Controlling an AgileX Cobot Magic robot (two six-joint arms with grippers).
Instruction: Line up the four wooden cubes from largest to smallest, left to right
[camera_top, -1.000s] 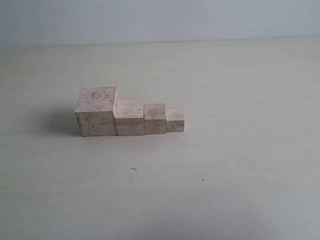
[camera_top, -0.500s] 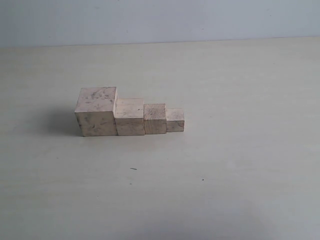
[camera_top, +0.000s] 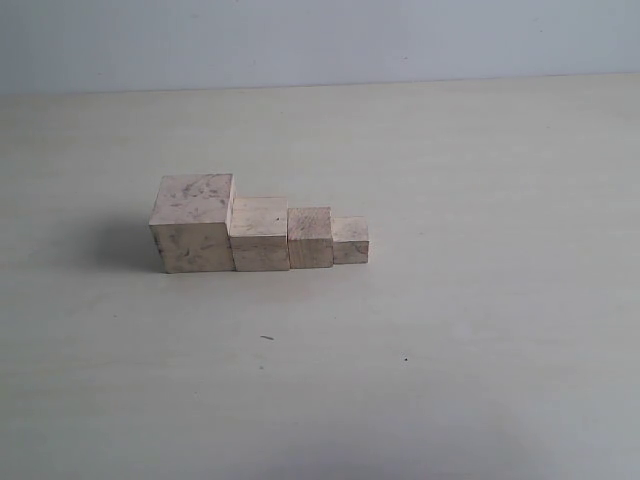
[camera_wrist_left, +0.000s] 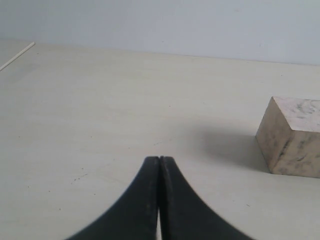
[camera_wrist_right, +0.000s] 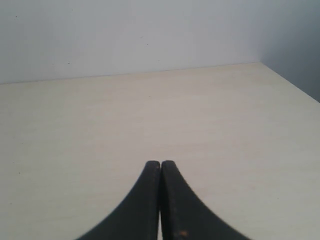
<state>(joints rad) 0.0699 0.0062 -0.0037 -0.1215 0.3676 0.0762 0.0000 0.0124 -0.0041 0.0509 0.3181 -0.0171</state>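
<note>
Exterior, change: none. The big cube (camera_top: 193, 224), second cube (camera_top: 259, 234), third cube (camera_top: 310, 238) and small cube (camera_top: 350, 241) sit exactly as a second ago, with no arm in sight.
Exterior, meaning: sizes step down left to right with sides touching, so the order reads as finished.
Exterior, look: pale wood with dark smudges.
Left wrist, jaws: left gripper (camera_wrist_left: 159, 160) clenched on nothing.
Left wrist, cube: big cube (camera_wrist_left: 292, 137) ahead of the tips, off to one side, well apart.
Right wrist, jaws: right gripper (camera_wrist_right: 160, 164) clenched on nothing, only bare table (camera_wrist_right: 150, 115) ahead.

Right tool (camera_wrist_right: 160, 167) pressed closed, empty, above bare pale table (camera_wrist_right: 225, 125)
</note>
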